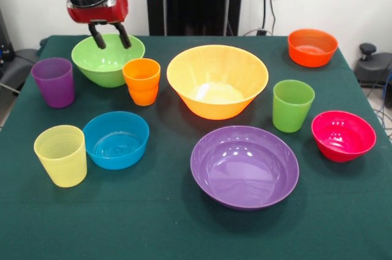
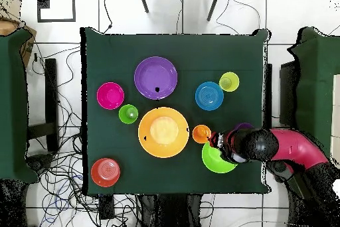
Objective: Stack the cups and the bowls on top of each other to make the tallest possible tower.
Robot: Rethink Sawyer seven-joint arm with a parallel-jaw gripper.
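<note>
My gripper [image 1: 111, 40] hangs open over the light green bowl [image 1: 108, 61], fingertips above its near side and nothing between them. All cups and bowls stand apart on the table, with no tower. Next to the green bowl are the orange cup [image 1: 141, 81] and purple cup [image 1: 53, 82]. The large orange-yellow bowl [image 1: 217, 81] is in the middle, and the purple bowl [image 1: 244, 166] is nearer the front. The blue bowl [image 1: 116, 140] and yellow cup [image 1: 60, 155] sit front left. The green cup [image 1: 293, 105], pink-red bowl [image 1: 343, 135] and orange-red bowl [image 1: 312, 47] are on the right.
The dark green table [image 1: 153, 229] carries everything. In the overhead view the arm [image 2: 285, 146] reaches in from the right over the green bowl [image 2: 214, 161] and covers most of the purple cup [image 2: 244, 127]. Cables lie on the floor [image 2: 60, 171] around the table.
</note>
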